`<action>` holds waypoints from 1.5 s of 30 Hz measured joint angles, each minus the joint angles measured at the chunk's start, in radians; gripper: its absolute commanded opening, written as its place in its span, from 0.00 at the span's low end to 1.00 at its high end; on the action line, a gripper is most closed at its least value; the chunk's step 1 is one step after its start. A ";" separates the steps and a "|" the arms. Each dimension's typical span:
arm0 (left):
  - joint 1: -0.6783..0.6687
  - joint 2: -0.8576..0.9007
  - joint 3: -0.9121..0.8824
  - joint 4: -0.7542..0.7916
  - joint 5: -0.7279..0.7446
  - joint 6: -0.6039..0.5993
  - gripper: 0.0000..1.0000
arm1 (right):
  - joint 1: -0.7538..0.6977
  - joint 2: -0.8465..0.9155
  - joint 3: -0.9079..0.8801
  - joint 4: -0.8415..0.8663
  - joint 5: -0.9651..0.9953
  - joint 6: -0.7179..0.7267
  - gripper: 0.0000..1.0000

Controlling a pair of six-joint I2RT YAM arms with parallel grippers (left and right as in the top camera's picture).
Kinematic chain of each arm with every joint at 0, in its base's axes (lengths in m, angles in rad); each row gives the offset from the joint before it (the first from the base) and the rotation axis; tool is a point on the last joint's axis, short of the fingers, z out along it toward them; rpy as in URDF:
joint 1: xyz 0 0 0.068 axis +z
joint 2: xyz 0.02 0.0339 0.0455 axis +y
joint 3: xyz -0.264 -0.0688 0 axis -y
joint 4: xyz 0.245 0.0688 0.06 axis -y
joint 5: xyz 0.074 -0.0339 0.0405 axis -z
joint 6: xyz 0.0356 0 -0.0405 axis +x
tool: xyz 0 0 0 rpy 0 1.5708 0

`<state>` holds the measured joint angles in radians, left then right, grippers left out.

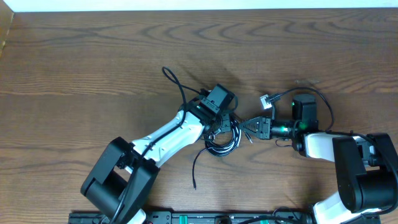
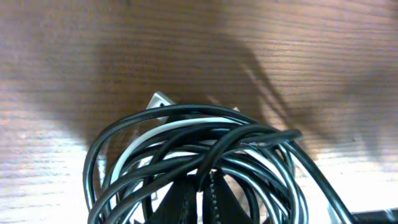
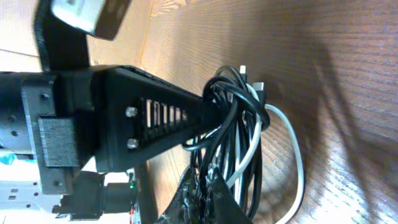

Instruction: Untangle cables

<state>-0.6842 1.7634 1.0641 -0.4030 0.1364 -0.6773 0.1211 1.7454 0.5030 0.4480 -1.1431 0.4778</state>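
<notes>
1. The left gripper, bottom centre of its view, is pinched on black cable loops.
2. The right gripper hides its tips in the tangle; grip unclear.
3. The white cable threads the same tangle, mid-frame overhead.
4. Both seem light, limp, slick: pinch near a free end.

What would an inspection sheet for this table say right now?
Surface: brown wood-grain table, no marks seen.
Job's things: black cable bunched in a knot mid-table, white cable threaded through it.
Clutter: nothing seen.
Pincers: left pincer and right pincer both reach into the knot from opposite sides; whether either grips cannot be told.
Cables: one black end trails toward the near edge, a black loop toward the far side.
Surroundings: pale strip beyond the table's far edge.
</notes>
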 measured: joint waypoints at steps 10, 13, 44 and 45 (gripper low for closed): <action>0.000 -0.252 -0.003 -0.042 0.014 0.300 0.07 | 0.001 0.000 0.000 0.005 0.009 0.000 0.11; 0.000 -0.304 -0.003 -0.058 0.045 0.420 0.07 | 0.001 0.000 0.000 0.001 0.018 -0.004 0.26; 0.033 -0.088 -0.004 0.052 0.070 0.484 0.52 | 0.018 0.000 0.000 0.027 0.102 -0.016 0.60; 0.035 -0.088 -0.004 0.053 0.065 0.478 0.52 | 0.031 0.000 0.000 0.040 0.111 -0.015 0.60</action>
<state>-0.6495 1.6756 1.0603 -0.3504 0.2016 -0.1997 0.1520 1.7454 0.5030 0.4877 -1.0317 0.4629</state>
